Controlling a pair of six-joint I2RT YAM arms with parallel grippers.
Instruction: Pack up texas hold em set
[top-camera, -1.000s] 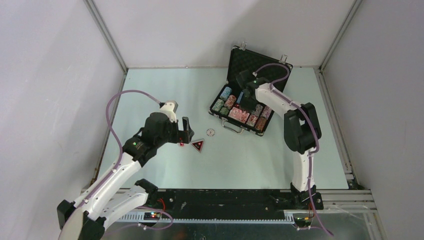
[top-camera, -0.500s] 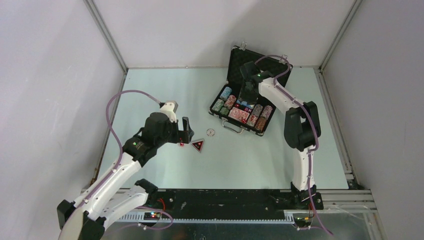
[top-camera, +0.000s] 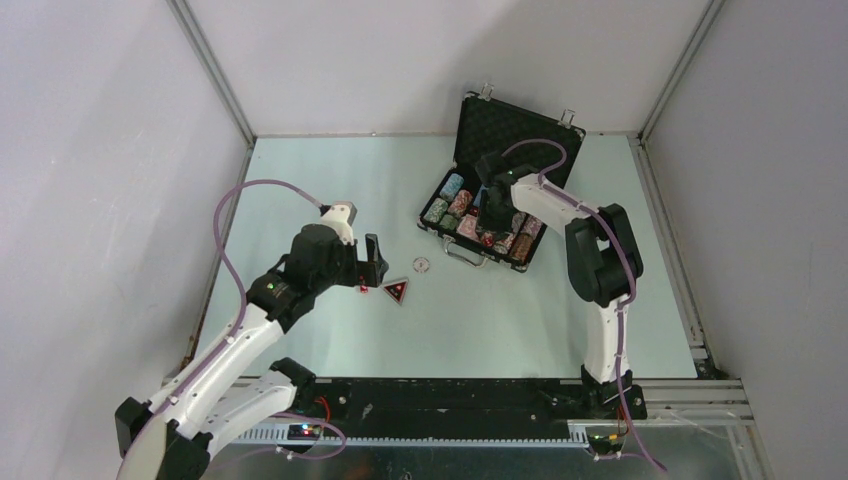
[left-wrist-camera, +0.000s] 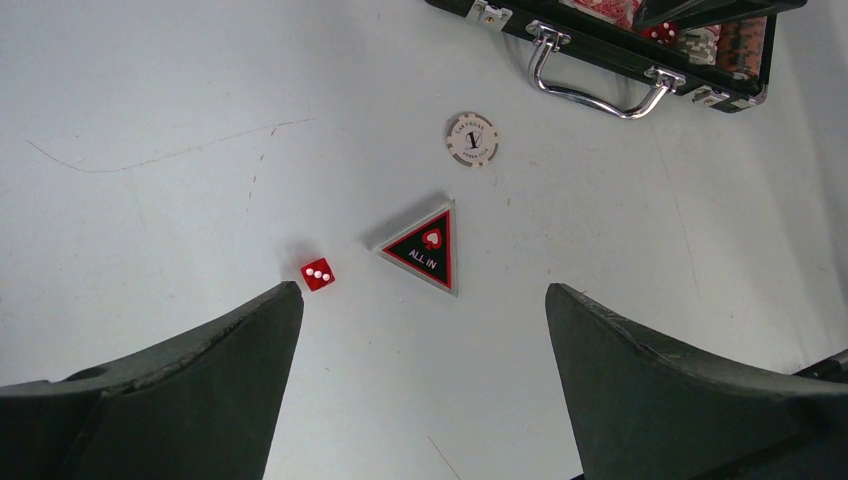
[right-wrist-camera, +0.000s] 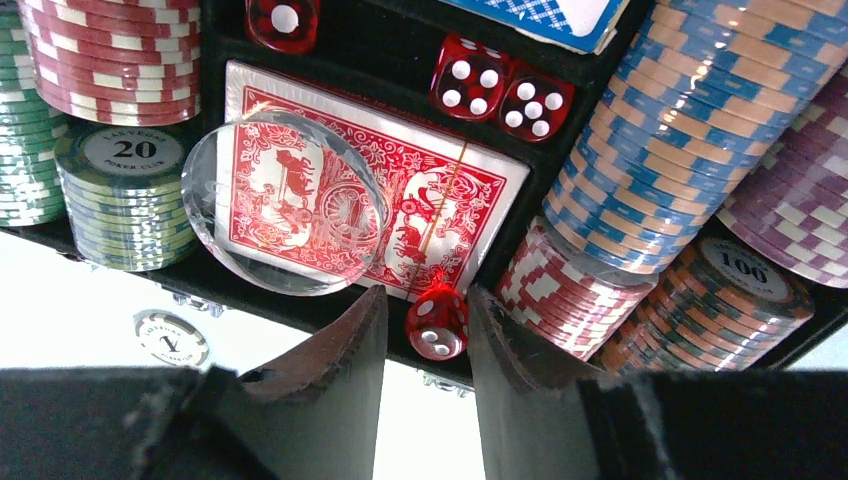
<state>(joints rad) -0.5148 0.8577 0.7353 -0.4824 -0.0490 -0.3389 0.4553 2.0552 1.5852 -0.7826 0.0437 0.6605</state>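
My right pincer (right-wrist-camera: 428, 318) stands part open around a red die (right-wrist-camera: 437, 325) over the near edge of the red card deck (right-wrist-camera: 400, 215) in the open case (top-camera: 508, 122), with chip stacks (right-wrist-camera: 640, 150) on either side. My left pincer (left-wrist-camera: 422, 312) hangs spread wide over the table (left-wrist-camera: 150, 100), where a second die (left-wrist-camera: 318, 274), the triangle (left-wrist-camera: 427, 250) and the white button (left-wrist-camera: 472, 139) lie apart.

Bright even light, soft shadows, glare on red card deck (right-wrist-camera: 455, 200), near fingers (right-wrist-camera: 325, 375) blurred
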